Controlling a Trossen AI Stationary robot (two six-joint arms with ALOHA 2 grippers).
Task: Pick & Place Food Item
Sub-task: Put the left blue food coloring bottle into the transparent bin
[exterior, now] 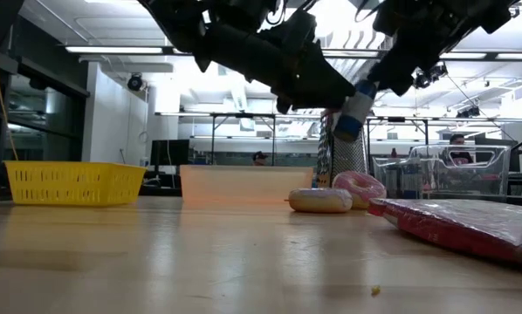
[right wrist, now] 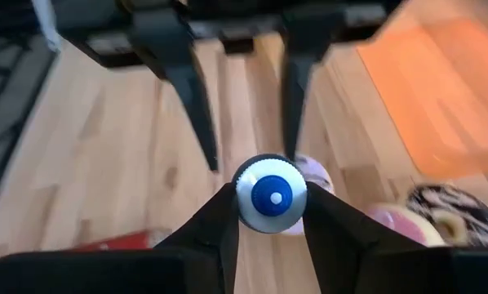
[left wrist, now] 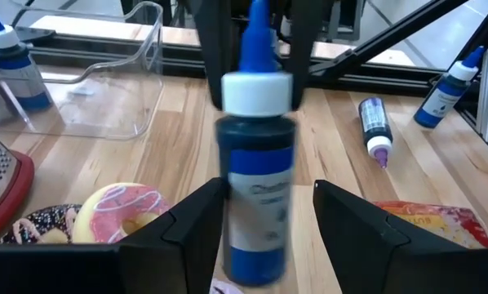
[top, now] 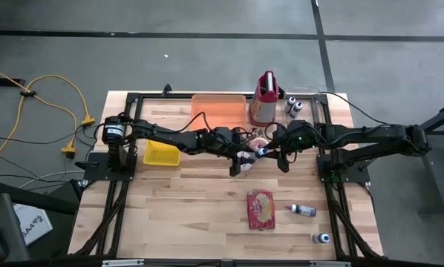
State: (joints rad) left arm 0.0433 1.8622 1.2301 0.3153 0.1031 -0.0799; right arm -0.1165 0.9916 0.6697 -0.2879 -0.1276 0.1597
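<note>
Blue, white-capped bottle (right wrist: 269, 196) clamped in right gripper (right wrist: 268, 214), mid-air handover. Left gripper (left wrist: 264, 214) open, fingers flanking bottle body; next: close, then right releases.

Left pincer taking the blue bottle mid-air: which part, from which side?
The labelled body of the bottle, below the white cap. The right pincer grips the cap end, so that end is taken. The body is round and free, and the open left pincer flanks it: close squarely across.
</note>
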